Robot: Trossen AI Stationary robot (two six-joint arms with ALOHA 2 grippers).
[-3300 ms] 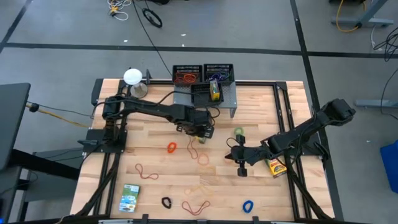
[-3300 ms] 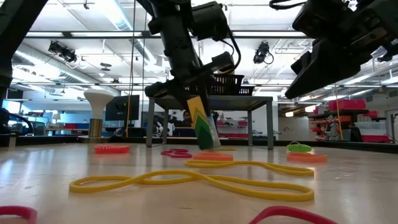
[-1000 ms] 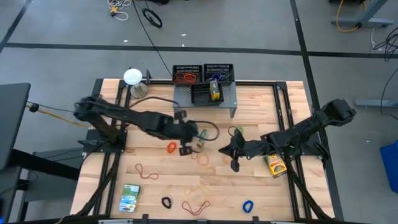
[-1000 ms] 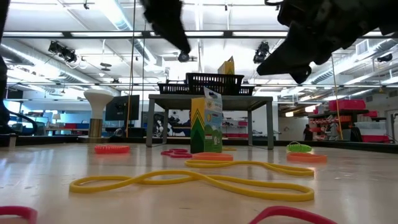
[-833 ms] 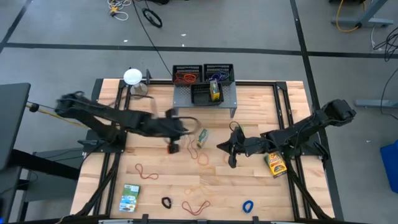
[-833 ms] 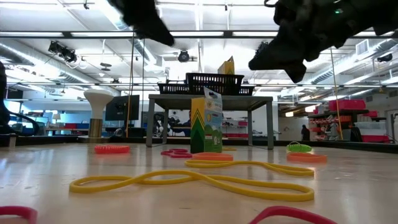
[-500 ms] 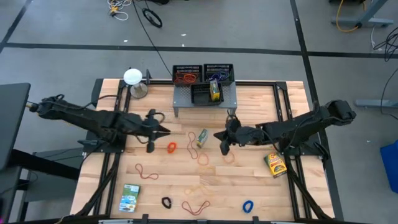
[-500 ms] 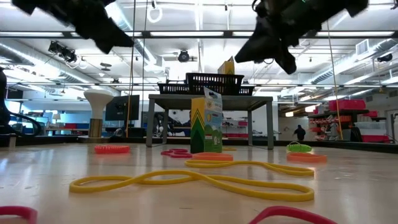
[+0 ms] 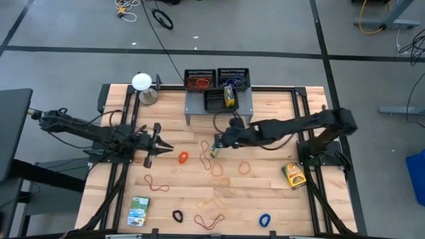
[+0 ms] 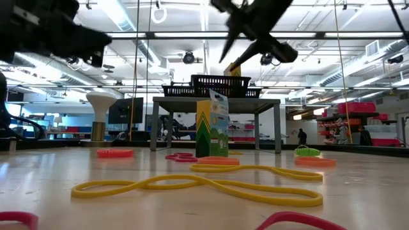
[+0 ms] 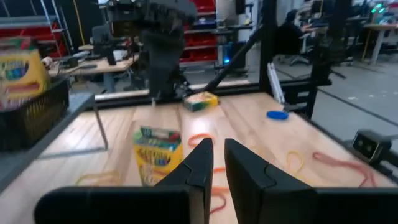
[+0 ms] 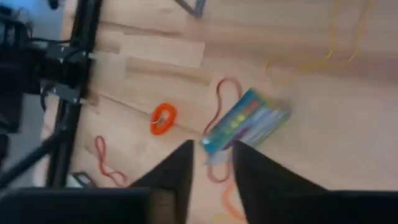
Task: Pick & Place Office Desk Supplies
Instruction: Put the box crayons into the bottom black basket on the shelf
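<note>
Crayon box [image 9: 215, 147] upright at table centre, ungripped. Right gripper [image 9: 219, 141] above box, fingers parted, empty. Left gripper [image 9: 159, 141] at left side of table, fingers narrowly apart, empty.

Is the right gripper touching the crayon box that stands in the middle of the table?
Apart. The low view shows the right gripper high above the crayon box, with clear space between them.

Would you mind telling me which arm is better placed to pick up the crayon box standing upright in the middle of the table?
The right. Its gripper hovers open just beside the crayon box, which shows in its wrist view. The left gripper sits back near the table's left edge, open and empty.
</note>
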